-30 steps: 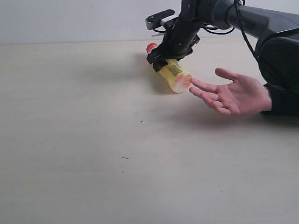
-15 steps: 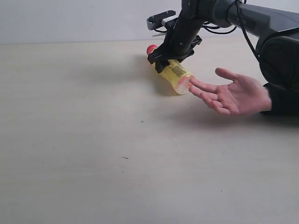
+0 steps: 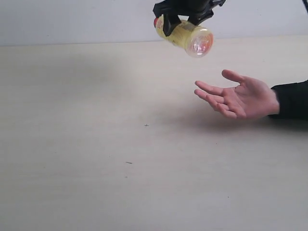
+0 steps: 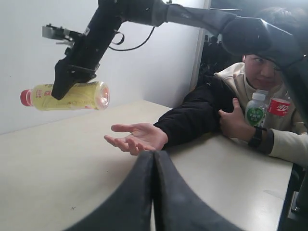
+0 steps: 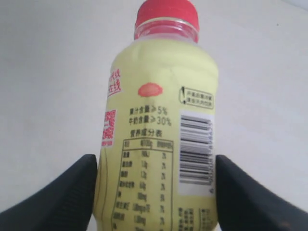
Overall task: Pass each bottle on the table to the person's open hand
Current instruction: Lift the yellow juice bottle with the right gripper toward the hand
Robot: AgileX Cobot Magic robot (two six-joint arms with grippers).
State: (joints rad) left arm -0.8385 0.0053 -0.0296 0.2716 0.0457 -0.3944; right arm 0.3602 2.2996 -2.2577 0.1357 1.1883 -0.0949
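A yellow bottle (image 3: 186, 35) with a red cap hangs in the air above the table (image 3: 96, 144), lying nearly level with its base toward the camera. My right gripper (image 3: 183, 20) is shut on its body, one finger on each side of the label (image 5: 159, 139). The person's open hand (image 3: 240, 98) rests palm up on the table, below and to the right of the bottle. In the left wrist view the bottle (image 4: 72, 95) floats up and left of the hand (image 4: 137, 137). My left gripper (image 4: 154, 156) is shut and holds nothing.
The person sits at the table's right side and holds a white bottle with a green label (image 4: 256, 111) and a red-labelled bottle (image 4: 278, 106) against their chest with the other arm. A pale wall stands behind the table.
My right gripper has lifted the yellow bottle off the table, straight up to near the top of the exterior view. The open hand has stayed in place.
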